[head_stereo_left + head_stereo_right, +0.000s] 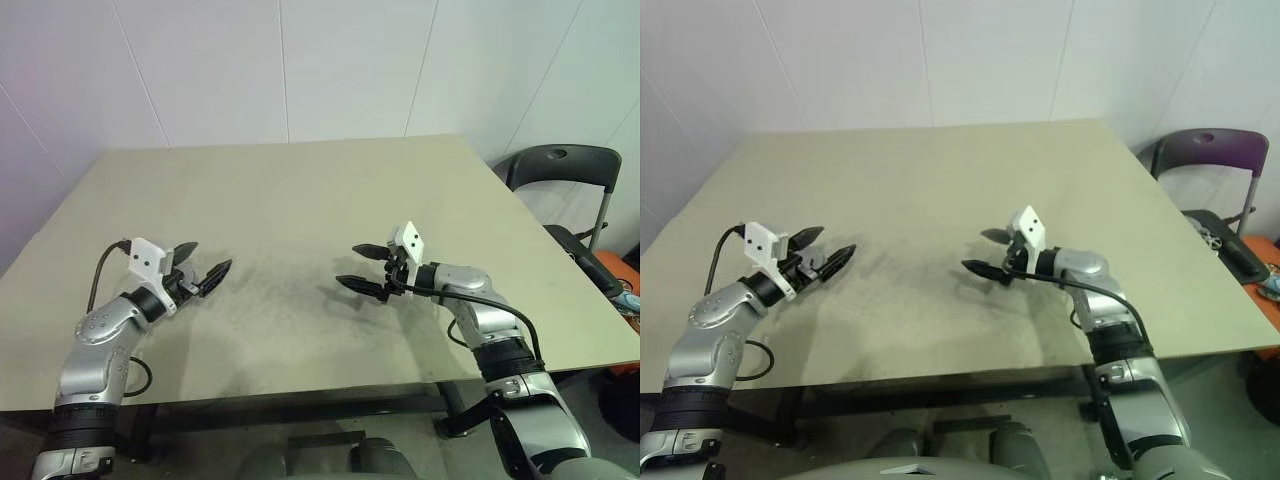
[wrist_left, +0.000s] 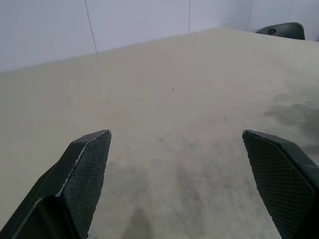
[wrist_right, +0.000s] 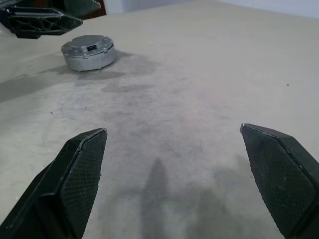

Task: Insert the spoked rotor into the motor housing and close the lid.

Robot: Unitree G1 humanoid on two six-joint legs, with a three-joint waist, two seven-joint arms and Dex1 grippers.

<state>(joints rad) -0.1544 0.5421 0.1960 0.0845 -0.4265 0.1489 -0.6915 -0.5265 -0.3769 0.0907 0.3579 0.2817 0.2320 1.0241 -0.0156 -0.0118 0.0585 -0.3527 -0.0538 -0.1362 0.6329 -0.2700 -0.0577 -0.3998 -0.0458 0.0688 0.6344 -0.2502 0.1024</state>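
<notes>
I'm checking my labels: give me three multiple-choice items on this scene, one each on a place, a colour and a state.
1. The grey round motor unit lies:
A on the table
B on a chair
C in a gripper
2. The table is:
A black
B beige
C red
3. The right gripper is:
A open and empty
B shut
C holding a lid

Answers:
1 A, it rests on the tabletop.
2 B, the surface is beige.
3 A, the jaws stand apart with nothing between them.

We seem to be in a plain lab or test room, judging by the bare beige worktop (image 1: 300,210), white panelled walls (image 1: 300,60) and a folding chair (image 1: 565,170) pushed into the corner beside it.
</notes>
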